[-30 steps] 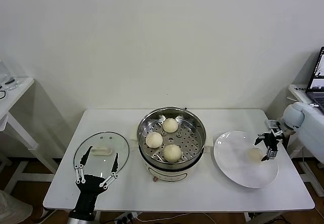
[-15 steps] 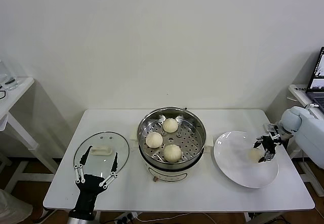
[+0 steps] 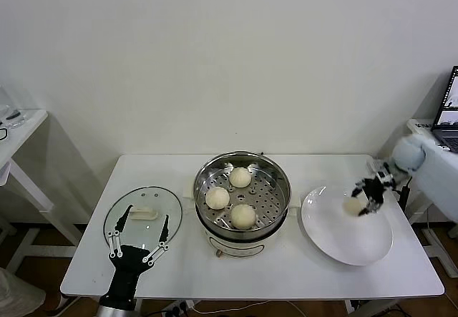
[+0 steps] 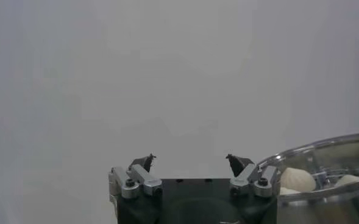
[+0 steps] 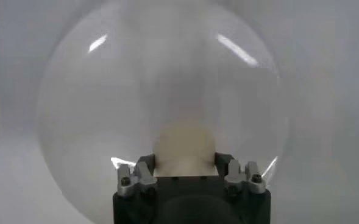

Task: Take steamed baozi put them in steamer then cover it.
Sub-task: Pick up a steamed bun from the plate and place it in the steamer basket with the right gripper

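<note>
Right claw [image 3: 363,201] gripping 1 baozi [image 3: 353,205], lifted just above the white plate [image 3: 336,238] at right of frame. Steamer [image 3: 243,165] centre frame, 3 buns on its perforated tray [image 3: 272,199]. Cover [image 3: 143,215] flat on the surface [image 3: 286,260] at lower left. Left claw [image 3: 137,240] spread wide, holding nothing, parked at the cover's near edge.

Even, bright indoor light; soft shadows. Glare streaks cross the plate [image 5: 161,97] at eleven and one o'clock; both wrist views are hazy.
</note>
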Action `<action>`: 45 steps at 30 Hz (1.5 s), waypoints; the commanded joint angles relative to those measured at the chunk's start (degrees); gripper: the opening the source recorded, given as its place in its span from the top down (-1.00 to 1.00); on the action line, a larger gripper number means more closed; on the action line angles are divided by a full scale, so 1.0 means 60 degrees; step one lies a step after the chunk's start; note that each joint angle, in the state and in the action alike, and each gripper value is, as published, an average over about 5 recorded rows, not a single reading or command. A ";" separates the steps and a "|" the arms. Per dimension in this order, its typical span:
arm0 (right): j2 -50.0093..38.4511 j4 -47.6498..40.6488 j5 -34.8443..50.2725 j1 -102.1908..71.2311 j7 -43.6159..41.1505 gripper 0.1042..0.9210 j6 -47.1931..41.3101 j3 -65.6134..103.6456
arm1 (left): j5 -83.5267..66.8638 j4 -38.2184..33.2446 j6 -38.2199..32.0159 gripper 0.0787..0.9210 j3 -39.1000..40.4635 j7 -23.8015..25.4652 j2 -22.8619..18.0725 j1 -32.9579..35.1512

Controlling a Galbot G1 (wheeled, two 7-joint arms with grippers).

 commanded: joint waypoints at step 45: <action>0.4064 0.2567 0.2901 0.3619 0.0730 -0.38 -0.2185 -0.5369 | -0.0014 -0.0001 -0.0008 -0.77 0.0004 -0.0086 0.0078 -0.0154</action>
